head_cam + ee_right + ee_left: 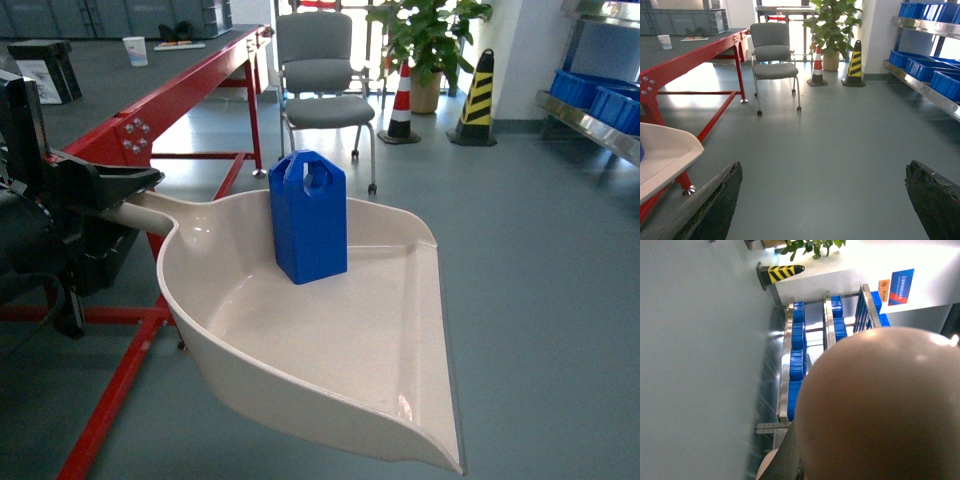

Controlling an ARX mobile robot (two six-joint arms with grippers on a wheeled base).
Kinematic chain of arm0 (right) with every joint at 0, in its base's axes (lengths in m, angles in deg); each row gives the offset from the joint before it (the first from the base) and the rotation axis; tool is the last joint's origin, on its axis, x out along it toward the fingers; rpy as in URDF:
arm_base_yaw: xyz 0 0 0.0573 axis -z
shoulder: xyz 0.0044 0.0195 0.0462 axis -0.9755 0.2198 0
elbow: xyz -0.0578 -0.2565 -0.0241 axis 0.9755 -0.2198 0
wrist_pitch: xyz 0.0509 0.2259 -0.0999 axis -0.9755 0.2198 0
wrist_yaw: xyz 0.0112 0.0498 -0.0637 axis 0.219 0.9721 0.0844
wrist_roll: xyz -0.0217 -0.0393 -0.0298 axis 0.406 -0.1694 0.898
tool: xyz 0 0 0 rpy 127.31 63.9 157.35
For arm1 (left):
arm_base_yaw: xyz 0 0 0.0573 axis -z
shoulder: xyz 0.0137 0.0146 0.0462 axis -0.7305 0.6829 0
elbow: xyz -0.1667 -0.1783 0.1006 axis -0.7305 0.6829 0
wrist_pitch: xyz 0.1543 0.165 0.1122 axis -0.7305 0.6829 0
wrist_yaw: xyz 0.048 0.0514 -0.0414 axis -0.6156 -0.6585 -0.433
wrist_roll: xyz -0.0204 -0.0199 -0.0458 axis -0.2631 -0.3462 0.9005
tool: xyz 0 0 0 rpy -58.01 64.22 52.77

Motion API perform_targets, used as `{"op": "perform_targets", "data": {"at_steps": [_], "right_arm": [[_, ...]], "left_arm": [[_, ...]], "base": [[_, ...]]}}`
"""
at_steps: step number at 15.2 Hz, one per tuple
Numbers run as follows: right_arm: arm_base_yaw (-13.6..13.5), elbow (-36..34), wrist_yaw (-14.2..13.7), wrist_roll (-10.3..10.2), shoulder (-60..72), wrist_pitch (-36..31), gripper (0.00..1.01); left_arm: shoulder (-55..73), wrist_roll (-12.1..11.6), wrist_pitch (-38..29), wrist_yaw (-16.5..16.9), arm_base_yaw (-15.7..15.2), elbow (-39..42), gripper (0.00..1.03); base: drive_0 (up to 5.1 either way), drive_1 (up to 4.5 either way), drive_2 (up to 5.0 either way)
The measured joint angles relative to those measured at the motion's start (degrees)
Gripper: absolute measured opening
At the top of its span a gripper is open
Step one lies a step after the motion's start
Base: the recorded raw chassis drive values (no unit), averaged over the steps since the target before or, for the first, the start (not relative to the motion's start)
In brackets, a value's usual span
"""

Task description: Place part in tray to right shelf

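Open workshop floor: left gripper [105, 190] clamped on tray [330, 350] handle, part [308, 217] upright inside just beyond it; right gripper [822, 200] spread, empty; right shelf [590, 118] well ahead-right, so carrying and delivery remain.

Bright daylight, floor glare; tray [880, 405] seemingly blurred.

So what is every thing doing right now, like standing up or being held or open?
part: standing upright in the tray, not gripped
tray: held up off the floor by its handle, level
left gripper: jaws closed on the tray handle
right gripper: jaws wide open, empty
right shelf: blue crates on it, far from the tray
chair: empty
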Motion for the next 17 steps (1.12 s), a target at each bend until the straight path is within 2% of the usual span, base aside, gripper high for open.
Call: {"op": "perform_targets", "data": {"at_steps": [8,11,17], "right_arm": [[0.0,0.0,0.0,0.0,0.0,0.1,0.98],[0.0,0.0,0.0,0.0,0.3,0.0,0.98],[0.0,0.0,0.0,0.0,0.2,0.0,0.98]], "left_arm": [[0.0,0.0,0.3,0.1,0.1,0.0,0.15],[0.0,0.0,0.2,-0.1,0.0,-0.1,0.15],[0.0,0.0,0.0,-0.2,0.0,0.0,0.15]], "base": [[0.1,4.13,-4.0],[0.0,0.00,0.0],[-1.8,-1.79,-1.8]]}}
